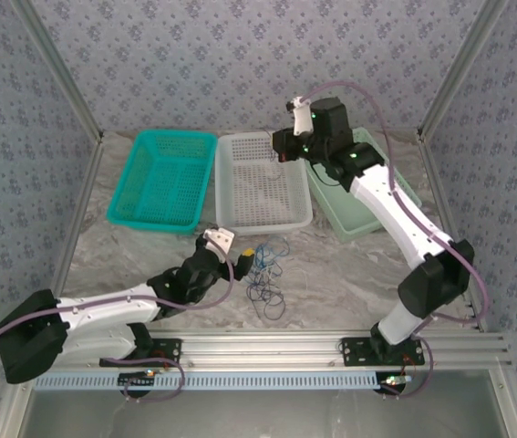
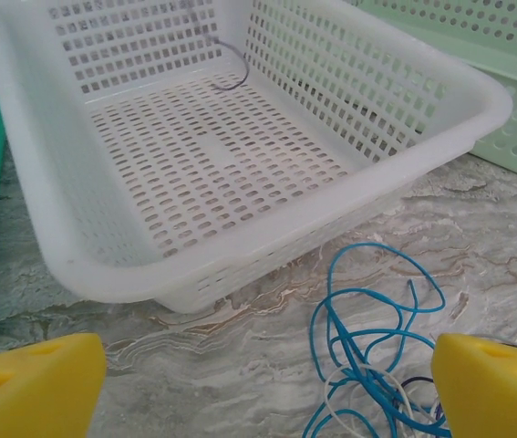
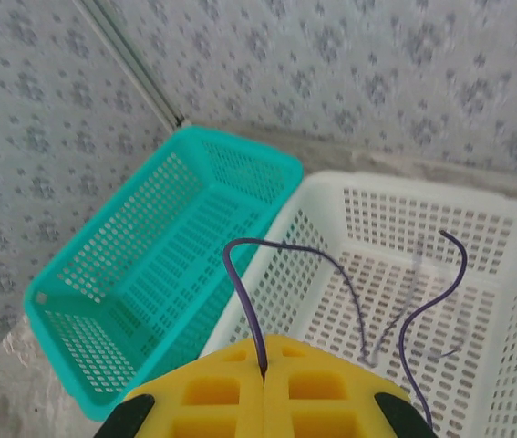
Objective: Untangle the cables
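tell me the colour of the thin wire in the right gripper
Dark purple thin wire, clearest in the right wrist view.

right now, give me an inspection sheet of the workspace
surface: marbled table, no spills seen
job's things: tangle of blue, white and dark cables on the table in front of the white basket; purple cable hangs over the white basket
clutter: teal basket, white basket and green basket in a row at the back
grippers: left gripper open, low, facing the tangle; right gripper shut on the purple cable
cables: arm cables run along both arms
surroundings: patterned walls, metal frame
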Controlling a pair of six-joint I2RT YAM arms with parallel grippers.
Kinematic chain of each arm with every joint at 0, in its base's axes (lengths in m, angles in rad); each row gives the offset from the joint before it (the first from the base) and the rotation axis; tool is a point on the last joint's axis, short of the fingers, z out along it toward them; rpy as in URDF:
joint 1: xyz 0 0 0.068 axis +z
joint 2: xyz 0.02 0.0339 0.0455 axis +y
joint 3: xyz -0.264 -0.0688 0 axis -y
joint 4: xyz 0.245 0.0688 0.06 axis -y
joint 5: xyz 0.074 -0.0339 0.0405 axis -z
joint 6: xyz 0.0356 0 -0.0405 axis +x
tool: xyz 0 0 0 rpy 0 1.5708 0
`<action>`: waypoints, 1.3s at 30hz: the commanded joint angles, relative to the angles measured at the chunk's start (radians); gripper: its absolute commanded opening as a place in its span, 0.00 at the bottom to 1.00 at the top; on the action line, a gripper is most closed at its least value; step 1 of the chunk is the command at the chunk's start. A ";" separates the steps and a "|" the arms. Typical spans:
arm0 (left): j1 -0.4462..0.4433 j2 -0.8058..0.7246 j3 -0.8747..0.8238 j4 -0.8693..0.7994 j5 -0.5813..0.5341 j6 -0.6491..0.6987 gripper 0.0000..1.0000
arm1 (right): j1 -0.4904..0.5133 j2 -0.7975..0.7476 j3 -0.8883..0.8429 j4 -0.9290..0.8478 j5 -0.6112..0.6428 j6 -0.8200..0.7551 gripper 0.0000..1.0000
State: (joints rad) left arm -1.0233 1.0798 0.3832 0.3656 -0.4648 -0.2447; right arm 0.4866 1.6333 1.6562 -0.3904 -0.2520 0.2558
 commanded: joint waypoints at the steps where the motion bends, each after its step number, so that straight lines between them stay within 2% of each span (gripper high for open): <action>1: -0.008 -0.039 -0.015 -0.013 -0.027 0.009 0.93 | -0.006 0.052 0.003 0.022 -0.048 0.017 0.00; 2: -0.008 -0.043 -0.017 -0.017 -0.028 0.008 0.93 | -0.006 0.069 0.006 0.010 -0.058 0.015 0.09; 3: -0.008 -0.046 -0.017 -0.020 -0.026 0.007 0.93 | -0.004 0.083 0.012 -0.007 -0.067 0.009 0.29; 5: -0.008 -0.047 -0.015 -0.021 -0.025 0.006 0.94 | -0.005 0.097 0.019 -0.043 -0.066 -0.019 0.46; 7: -0.008 -0.045 -0.012 -0.022 -0.027 0.005 0.94 | -0.005 0.075 0.005 -0.053 -0.045 -0.042 0.69; 9: -0.008 -0.040 -0.010 -0.025 -0.040 0.002 0.94 | -0.005 0.033 -0.011 -0.061 -0.018 -0.069 0.82; 11: -0.008 -0.038 -0.007 -0.028 -0.052 -0.005 0.94 | -0.004 -0.019 -0.021 -0.091 0.010 -0.102 0.88; 15: -0.008 -0.043 -0.008 -0.027 -0.056 -0.011 0.95 | 0.001 -0.159 -0.104 -0.173 0.072 -0.133 0.88; 17: -0.008 -0.044 -0.009 -0.024 -0.061 -0.015 0.95 | 0.005 -0.239 -0.195 -0.199 0.079 -0.123 0.83; 21: -0.006 -0.047 -0.015 -0.011 -0.075 -0.020 0.97 | 0.039 -0.411 -0.471 -0.206 0.083 -0.070 0.69; 24: -0.003 -0.052 -0.015 -0.009 -0.080 -0.020 0.99 | 0.125 -0.515 -0.664 -0.203 0.164 -0.056 0.65; 26: 0.001 -0.055 -0.016 -0.011 -0.086 -0.032 0.99 | 0.193 -0.568 -0.785 -0.148 0.207 -0.037 0.64; 29: 0.012 -0.058 -0.020 -0.006 -0.078 -0.061 0.99 | 0.246 -0.630 -0.967 0.019 0.155 0.016 0.63; 31: 0.017 -0.063 -0.020 -0.007 -0.064 -0.072 0.99 | 0.251 -0.642 -1.065 0.115 0.144 0.070 0.55; 33: 0.019 -0.066 -0.021 -0.008 -0.055 -0.077 0.99 | 0.260 -0.639 -1.124 0.195 0.134 0.097 0.52; 39: 0.022 -0.058 -0.017 -0.009 -0.046 -0.083 1.00 | 0.320 -0.610 -1.193 0.356 0.137 0.118 0.51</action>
State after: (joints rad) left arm -1.0077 1.0321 0.3695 0.3401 -0.5167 -0.3088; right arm 0.7864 1.0164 0.4763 -0.1875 -0.1120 0.3347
